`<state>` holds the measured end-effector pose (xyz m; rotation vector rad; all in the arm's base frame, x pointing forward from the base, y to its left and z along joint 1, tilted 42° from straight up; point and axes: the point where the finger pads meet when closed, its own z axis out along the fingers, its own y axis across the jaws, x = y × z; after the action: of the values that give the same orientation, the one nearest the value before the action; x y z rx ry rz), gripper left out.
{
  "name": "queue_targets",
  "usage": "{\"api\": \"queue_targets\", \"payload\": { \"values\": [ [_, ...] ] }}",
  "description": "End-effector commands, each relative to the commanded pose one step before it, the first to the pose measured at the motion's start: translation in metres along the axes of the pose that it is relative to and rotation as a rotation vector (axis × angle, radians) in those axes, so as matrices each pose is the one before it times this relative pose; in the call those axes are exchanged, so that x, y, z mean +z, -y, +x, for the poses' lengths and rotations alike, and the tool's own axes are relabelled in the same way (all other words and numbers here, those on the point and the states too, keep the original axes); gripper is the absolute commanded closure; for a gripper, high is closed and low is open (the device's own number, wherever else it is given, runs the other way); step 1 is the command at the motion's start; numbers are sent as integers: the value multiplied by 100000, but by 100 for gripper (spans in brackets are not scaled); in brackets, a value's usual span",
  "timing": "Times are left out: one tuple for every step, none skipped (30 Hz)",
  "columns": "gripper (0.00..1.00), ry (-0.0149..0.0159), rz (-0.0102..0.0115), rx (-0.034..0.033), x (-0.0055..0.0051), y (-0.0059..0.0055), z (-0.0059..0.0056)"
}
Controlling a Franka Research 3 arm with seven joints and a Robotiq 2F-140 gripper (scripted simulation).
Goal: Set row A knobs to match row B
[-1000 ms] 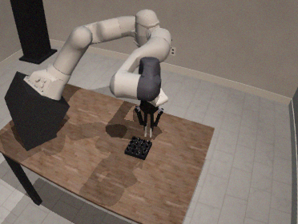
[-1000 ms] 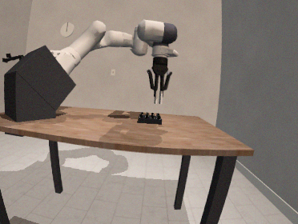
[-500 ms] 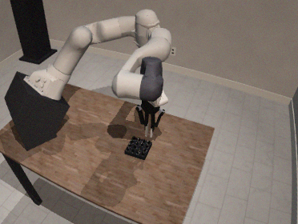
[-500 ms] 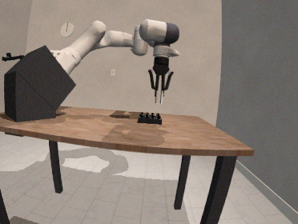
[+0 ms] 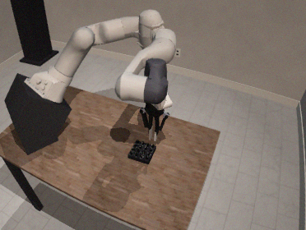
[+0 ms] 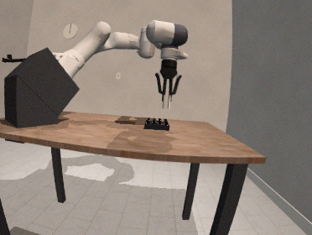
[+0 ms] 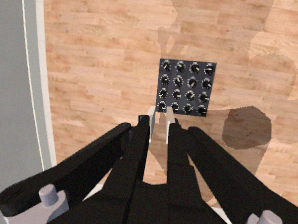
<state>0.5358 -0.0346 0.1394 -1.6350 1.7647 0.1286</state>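
On the table (image 5: pixel 74 164) sits a black sixteen-knob knob box (image 7: pixel 185 87) beneath narrow, empty fingers.

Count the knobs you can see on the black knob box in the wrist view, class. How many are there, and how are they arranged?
16. They sit in a four-by-four grid on the knob box; the gripper hangs above its near edge, nearly shut, covering none.

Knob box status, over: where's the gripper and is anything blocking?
Gripper nearly shut, holding nothing, hanging well above the knob box. Box on its feet on the table, untouched. Nothing in the way.
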Motion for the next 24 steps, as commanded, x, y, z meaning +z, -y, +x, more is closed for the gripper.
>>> {"api": "queue_targets", "payload": {
  "values": [
    [88,353,-225,1257,-37,-20,-94],
    [88,0,0,0,0,0,0],
    [88,0,0,0,0,0,0],
    [88,0,0,0,0,0,0],
    [88,0,0,0,0,0,0],
    [88,0,0,0,0,0,0],
    [88,0,0,0,0,0,0],
    [88,0,0,0,0,0,0],
    [88,0,0,0,1,0,0],
    [88,0,0,0,3,0,0],
    [88,0,0,0,5,0,0],
    [88,0,0,0,9,0,0],
    [88,0,0,0,13,0,0],
    [88,0,0,0,18,0,0],
    [88,0,-1,0,24,0,0],
    [88,0,-1,1,30,0,0],
    [88,0,-1,1,37,0,0],
    [88,0,-1,1,43,0,0],
    [88,0,-1,1,50,0,0],
    [88,0,0,0,0,0,0],
    [88,0,0,0,0,0,0],
    [88,0,-2,1,58,0,0],
    [88,0,-2,2,65,0,0],
    [88,0,-2,2,72,0,0]
  ]
}}
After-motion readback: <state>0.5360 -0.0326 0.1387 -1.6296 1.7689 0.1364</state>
